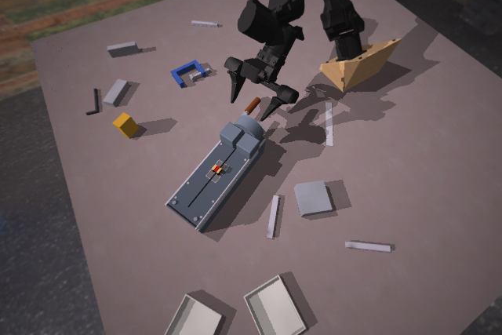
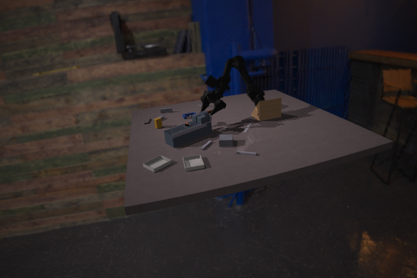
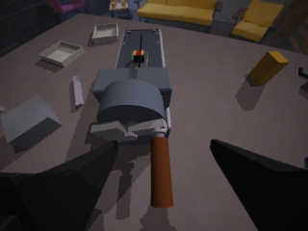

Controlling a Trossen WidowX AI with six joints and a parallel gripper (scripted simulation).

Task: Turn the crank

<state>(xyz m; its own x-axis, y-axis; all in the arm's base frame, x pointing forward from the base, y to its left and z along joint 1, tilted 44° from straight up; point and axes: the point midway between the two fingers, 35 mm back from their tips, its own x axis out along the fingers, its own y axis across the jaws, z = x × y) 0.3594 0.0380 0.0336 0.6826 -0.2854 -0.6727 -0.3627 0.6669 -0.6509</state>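
The claw [image 1: 248, 111] [image 2: 206, 112] [image 3: 164, 143] is spread wide, holding nothing, around the crank's brown handle [image 1: 252, 105] [image 3: 161, 172] at the machine's [image 1: 210, 177] [image 2: 188, 133] [image 3: 132, 101] far end. Closing off-centre could nudge the crank, shifting the red pointer [image 1: 217, 169] [image 3: 139, 54], which sits nearer the crank end of the slot.

Block [image 1: 313, 198] [image 2: 225, 140] [image 3: 31, 121] beside machine [image 1: 216, 177] [image 2: 188, 133] [image 3: 132, 98], pointer [image 1: 216, 169] [image 2: 186, 124] [image 3: 139, 54] on top

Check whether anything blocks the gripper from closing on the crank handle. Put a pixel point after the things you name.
Nothing visible does. The open gripper [image 1: 247, 111] [image 3: 164, 143] has the orange-brown handle [image 1: 252, 105] [image 3: 162, 172] between its fingers in the wrist view, roughly centred; whether its height matches, I cannot tell.
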